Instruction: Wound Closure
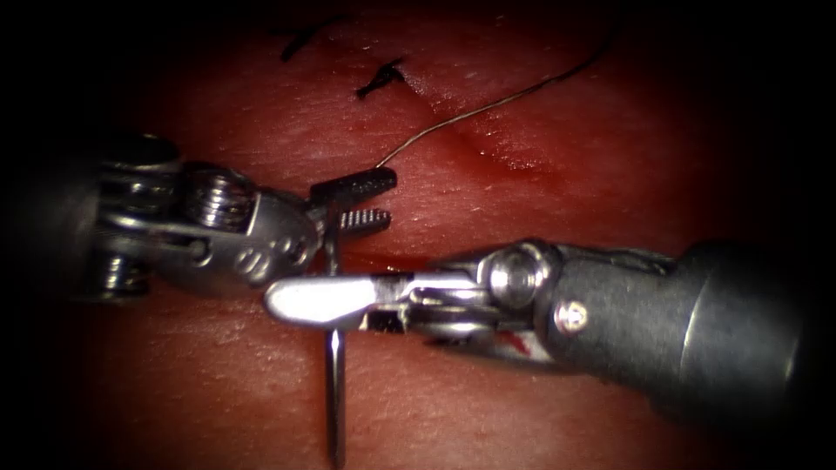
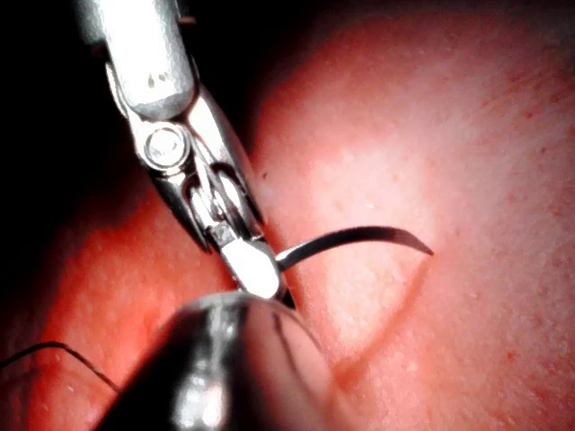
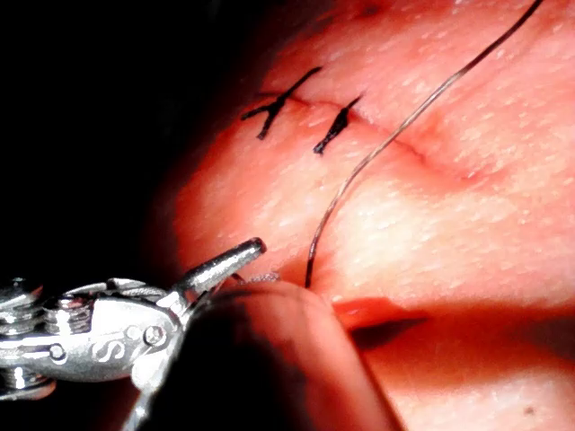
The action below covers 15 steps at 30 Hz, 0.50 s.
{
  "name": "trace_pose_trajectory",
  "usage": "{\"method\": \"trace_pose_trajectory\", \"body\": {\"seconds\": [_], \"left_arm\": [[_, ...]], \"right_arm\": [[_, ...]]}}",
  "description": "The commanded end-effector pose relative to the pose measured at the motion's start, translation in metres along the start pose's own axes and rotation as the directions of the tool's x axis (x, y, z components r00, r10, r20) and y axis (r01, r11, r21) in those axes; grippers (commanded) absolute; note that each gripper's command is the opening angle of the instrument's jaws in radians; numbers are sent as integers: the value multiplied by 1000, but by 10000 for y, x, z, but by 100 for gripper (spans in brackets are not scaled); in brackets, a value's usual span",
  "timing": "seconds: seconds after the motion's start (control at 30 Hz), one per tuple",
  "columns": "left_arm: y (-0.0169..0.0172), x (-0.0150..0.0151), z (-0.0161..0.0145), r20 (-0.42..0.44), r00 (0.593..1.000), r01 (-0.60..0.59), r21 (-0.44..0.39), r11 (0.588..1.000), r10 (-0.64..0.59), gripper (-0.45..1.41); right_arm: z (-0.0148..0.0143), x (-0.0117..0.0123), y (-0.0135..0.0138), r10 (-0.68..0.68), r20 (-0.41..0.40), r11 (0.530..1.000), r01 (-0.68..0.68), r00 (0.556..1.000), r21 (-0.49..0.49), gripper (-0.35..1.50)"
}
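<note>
The curved needle hangs free above the tissue, not in it; its shadow falls on the tissue under its point. My right tool comes in from the right, shut on the needle about mid-curve. My left tool stands open just above, its two toothed jaws apart, with the needle's upper end close to their base. Thread runs from beside the left tool's upper jaw up and to the right across the cut. The same thread rises past the left tool's jaw.
Two dark tied stitches with short cut ends close the far part of the cut; they also show as stitches. Red fluid lies in the open stretch between the tools.
</note>
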Motion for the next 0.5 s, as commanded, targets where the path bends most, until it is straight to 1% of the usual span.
{"method": "trace_pose_trajectory", "body": {"seconds": [0.03,0.07,0.1,0.17,0.2,0.27,0.3,0.43,0.5], "left_arm": [[0,-1,5,11,1000,1,3,1000,-1,-32],[1,0,4,34,999,18,13,1000,-19,-5],[2,0,3,50,996,71,24,997,-72,21],[3,0,3,73,986,148,36,988,-151,47],[4,0,1,102,968,225,48,973,-229,58],[5,-2,-4,156,928,333,67,941,-339,63],[7,-2,-8,197,900,381,81,921,-390,68],[19,-2,-29,291,830,472,89,877,-477,74],[25,-1,-40,307,797,517,98,850,-520,81]], "right_arm": [[-6,6,3,-7,3,1000,7,1000,-20,-35],[-16,10,5,-9,-6,999,9,1000,-31,-35],[-22,13,7,-31,-9,999,31,999,-40,-35],[-28,17,12,-71,-27,997,70,997,-32,-35],[-31,20,15,-88,-38,996,87,995,-25,-35],[-36,23,21,-107,-59,994,107,993,-3,-35],[-39,25,25,-114,-62,993,115,991,9,-35],[-46,25,36,-158,-62,986,161,985,40,-35],[-50,26,38,-170,-74,983,175,983,63,-35]]}}
